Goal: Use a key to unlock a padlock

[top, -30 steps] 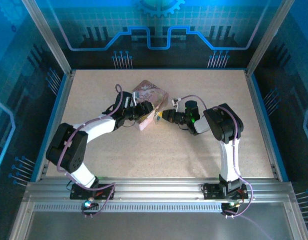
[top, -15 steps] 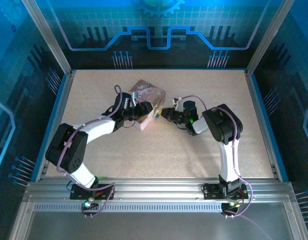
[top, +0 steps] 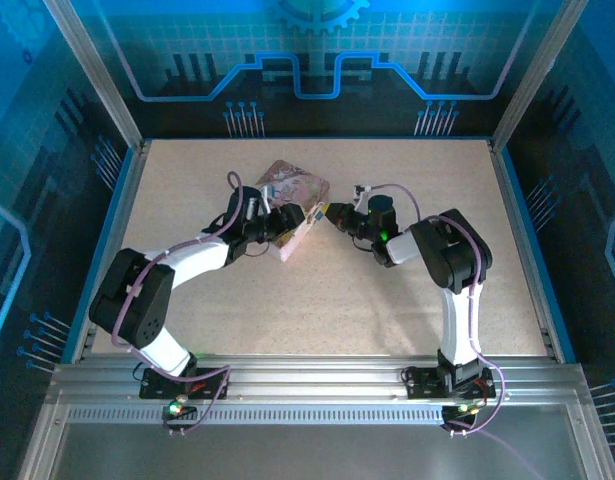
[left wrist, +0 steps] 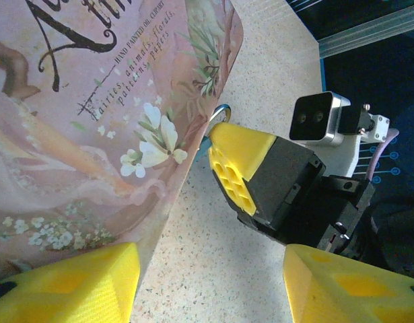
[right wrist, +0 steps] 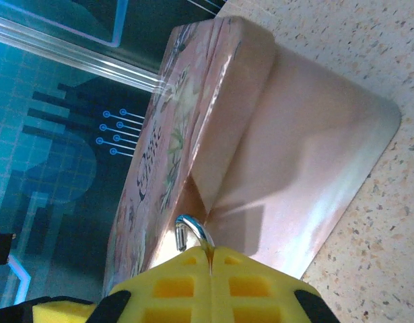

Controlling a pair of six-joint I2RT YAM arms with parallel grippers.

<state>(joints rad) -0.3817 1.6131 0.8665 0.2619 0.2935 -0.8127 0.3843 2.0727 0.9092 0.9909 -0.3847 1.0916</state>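
Right gripper [right wrist: 210, 252] jaws are squeezed fully together, yellow pads flush with no gap, and a little silver loop pokes out just past the tips, which looks like the shackle of the padlock [right wrist: 193, 230]. Can't tell whether the pads are actually pinching anything, and the key is too small or too hidden to make out. From the left wrist cam that same loop sits right up against the edge of the pink tin [left wrist: 92, 134], with a bluish bit just under it and the right fingertips at that spot. Left gripper [left wrist: 210, 272] jaws stand fairly wide apart: the tin's edge lies over one yellow finger [left wrist: 72, 276] and bare table [left wrist: 274, 54] shows between the tin and the other finger. From above, both arms meet at the tin, left one on its near-left side, right one on its right
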